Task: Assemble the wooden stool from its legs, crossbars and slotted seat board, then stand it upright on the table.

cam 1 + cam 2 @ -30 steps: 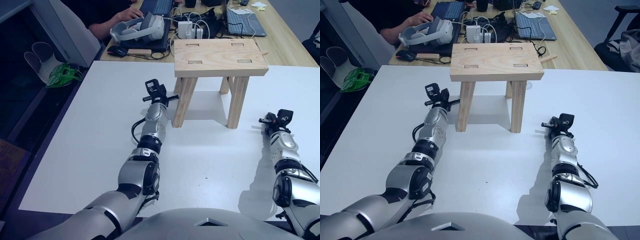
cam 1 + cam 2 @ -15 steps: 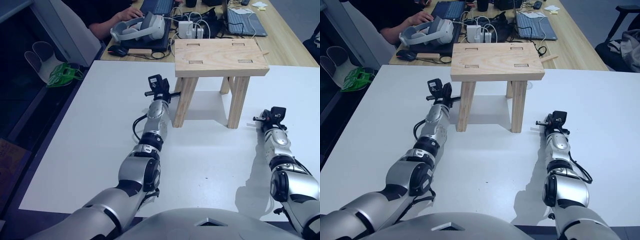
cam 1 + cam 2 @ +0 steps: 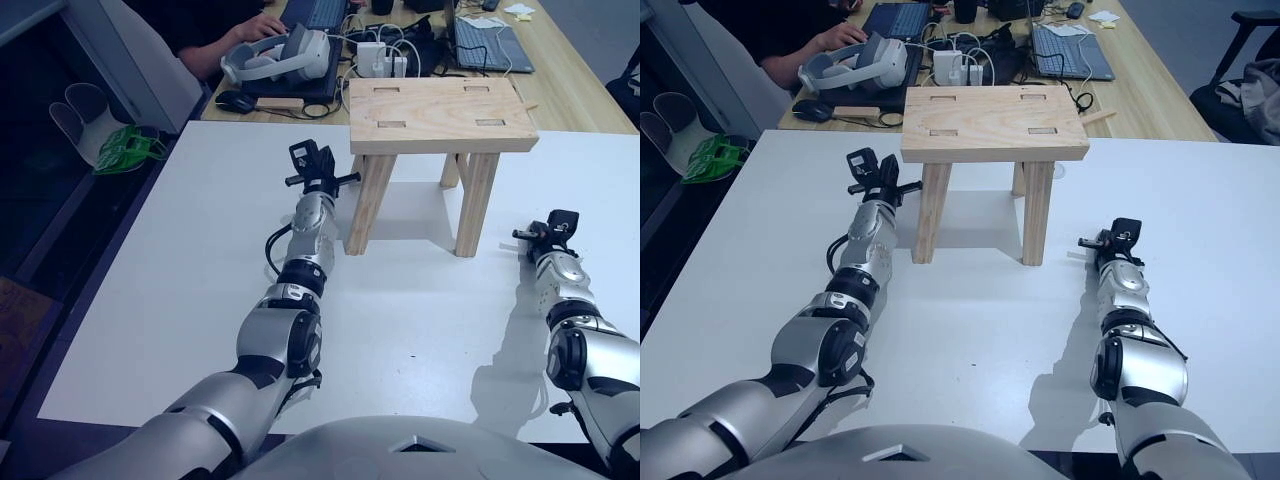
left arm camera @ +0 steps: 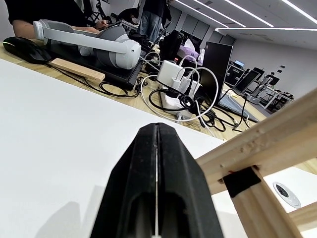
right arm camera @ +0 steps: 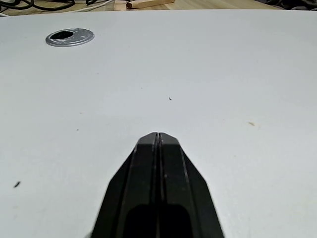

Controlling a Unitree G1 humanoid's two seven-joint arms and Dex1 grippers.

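- Stool [image 3: 438, 115]: assembled, standing upright on the white table [image 3: 180, 300]. The slotted seat board [image 3: 995, 120] is on top and all four legs are down. A crossbar [image 4: 257, 144] runs under the seat, with a dark patch at its joint, possibly tape.
- Left gripper [image 3: 314, 163]: fingers [image 4: 173, 163] clenched together with nothing between them. It sits just left of the stool's front-left leg [image 3: 366, 205], at about crossbar height. Whether it touches the leg cannot be told.
- Right gripper [image 3: 553, 224]: fingers [image 5: 171, 163] pressed together and empty. It is low over the table, right of the stool's front-right leg [image 3: 474, 205] and clearly apart from it.
- Grommet [image 5: 69, 37]: a metal ring set in the table, beyond the stool's right side.
- Headset [image 3: 275, 55], mouse [image 3: 235, 101], wood strip [image 3: 278, 103] and cables [image 3: 375, 55]: on the wooden desk behind the stool, to its left.
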